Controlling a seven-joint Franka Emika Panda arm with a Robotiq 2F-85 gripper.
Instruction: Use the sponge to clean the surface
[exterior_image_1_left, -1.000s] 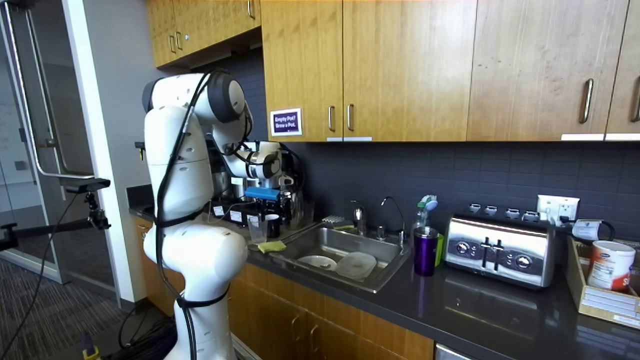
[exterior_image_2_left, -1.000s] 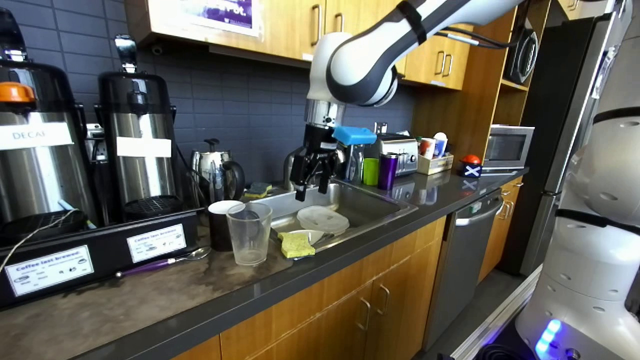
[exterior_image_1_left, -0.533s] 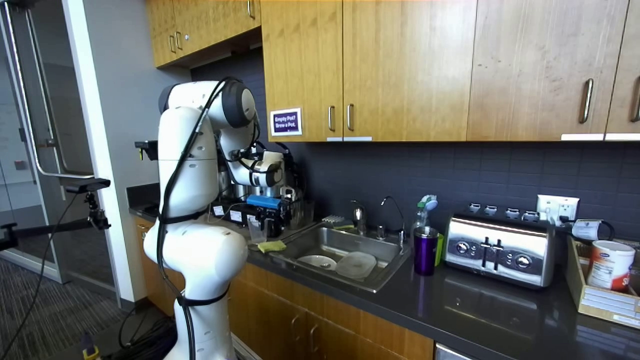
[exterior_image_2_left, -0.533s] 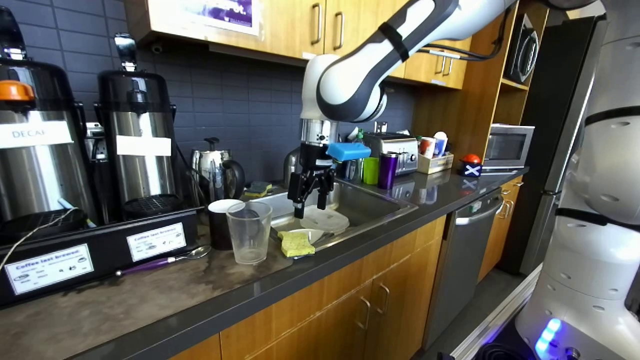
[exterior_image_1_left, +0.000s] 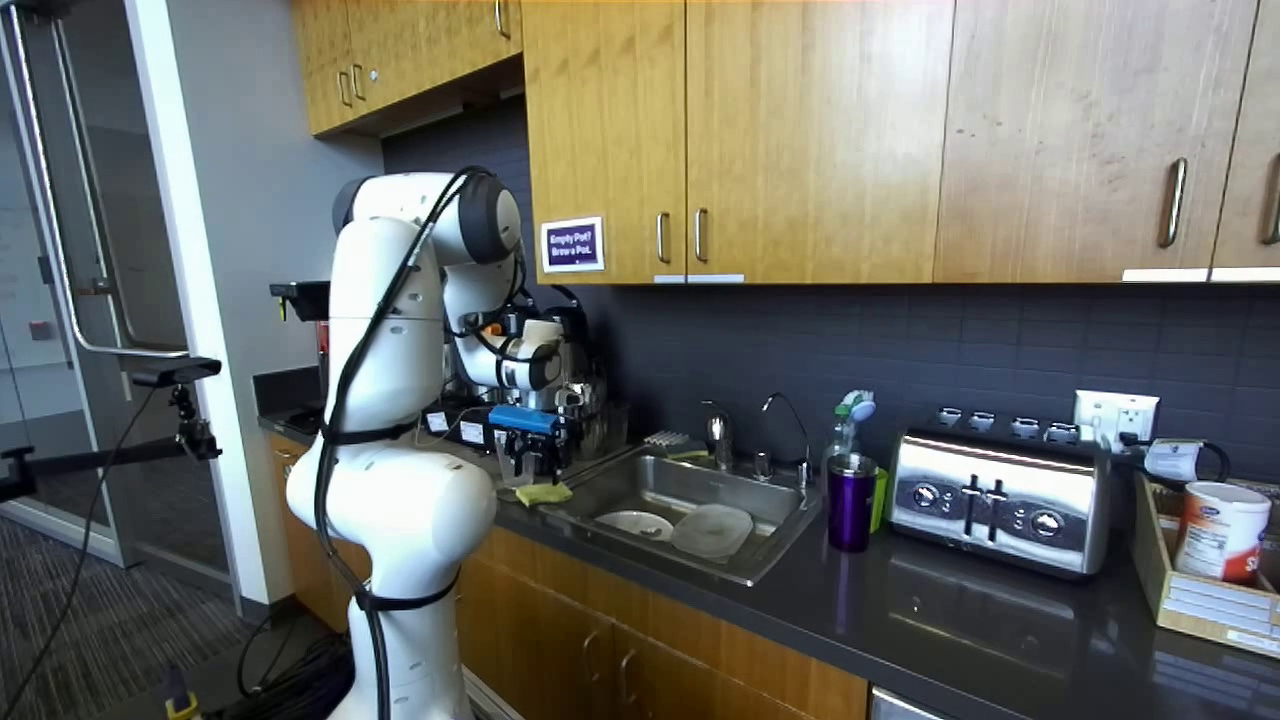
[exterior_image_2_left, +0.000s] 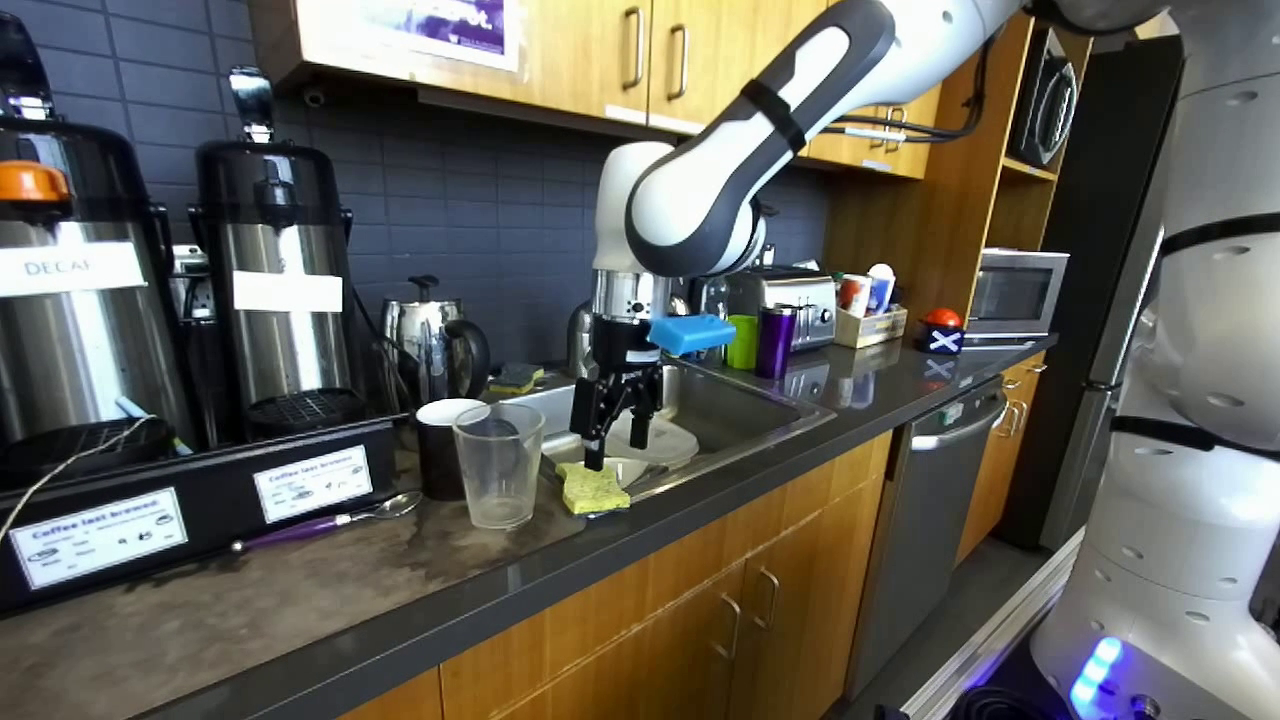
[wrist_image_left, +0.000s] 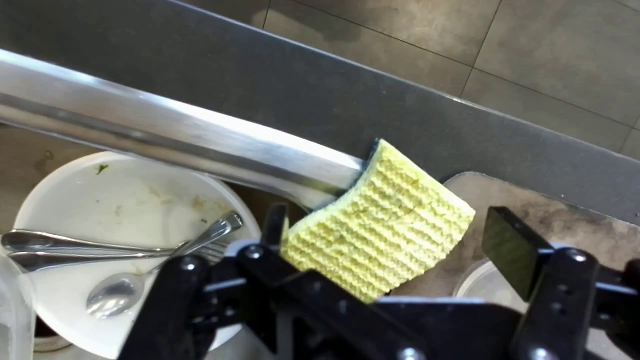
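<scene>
- Pointing down at the yellow sponge (wrist_image_left: 377, 225), my gripper (exterior_image_2_left: 617, 452) looks released: in the wrist view I see its fingers (wrist_image_left: 510, 255) spread wide, with the sponge showing between them.
- I can't tell from these angles whether a fingertip touches the sponge.
- The sponge lies at the near left corner of the sink (wrist_image_left: 200, 137), covering a bit of its rim and of the dark countertop (exterior_image_1_left: 960, 630).
- To its left I have a clear cup (exterior_image_2_left: 500, 470), with a dark mug (exterior_image_2_left: 435, 465) just beside that.
- Inside the sink, a white plate (wrist_image_left: 100, 215) bears a spoon (wrist_image_left: 117, 295) and other cutlery (wrist_image_left: 40, 241).
- Right of the sink, in both exterior views, I get a purple tumbler (exterior_image_1_left: 851, 505), a green cup (exterior_image_2_left: 742, 343) and, farther along, a toaster (exterior_image_1_left: 1000, 505).
</scene>
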